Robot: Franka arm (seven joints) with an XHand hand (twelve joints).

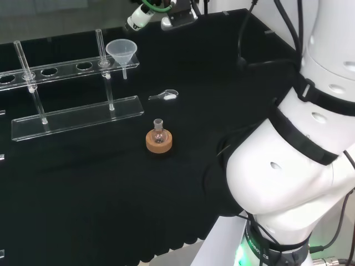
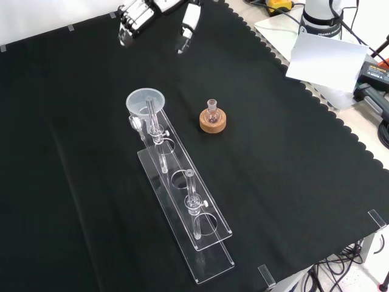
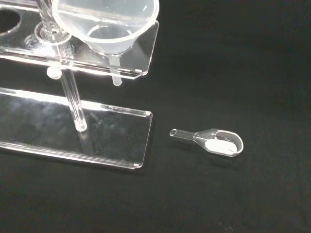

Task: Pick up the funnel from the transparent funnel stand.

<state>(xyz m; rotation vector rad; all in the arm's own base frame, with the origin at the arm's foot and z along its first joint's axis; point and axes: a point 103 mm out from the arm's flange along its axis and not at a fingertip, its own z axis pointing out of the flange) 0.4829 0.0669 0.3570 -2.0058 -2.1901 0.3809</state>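
Head view first: you can see the funnel (image 1: 121,51) seated in the end hole of the clear stand (image 1: 72,119), at the stand's right end, its stem hanging below the upper shelf. Your hand (image 1: 145,15) sits at the top of that view, beyond the funnel and well apart from it, touching nothing. Just right of the stand's base lies a small clear scoop (image 1: 165,96) with something white in its bowl. Nearer you, a small flask (image 1: 159,131) stands upright in a cork ring (image 1: 159,143).

From the front camera, your hand (image 2: 137,18) comes in at the top edge with its fingers (image 2: 188,29) hanging straight and spread, holding nothing. The funnel (image 2: 146,102) sits at the far end of the stand (image 2: 182,201), below the hand and clear of it. The flask on its cork ring (image 2: 213,120) stands just right of the funnel.

At the wrist camera, you look down on the funnel's rim (image 3: 108,22) resting in the stand's top shelf (image 3: 141,51), with the base plate (image 3: 73,128) under it and the scoop (image 3: 214,141) lying flat on the cloth (image 3: 243,63) beside the base.
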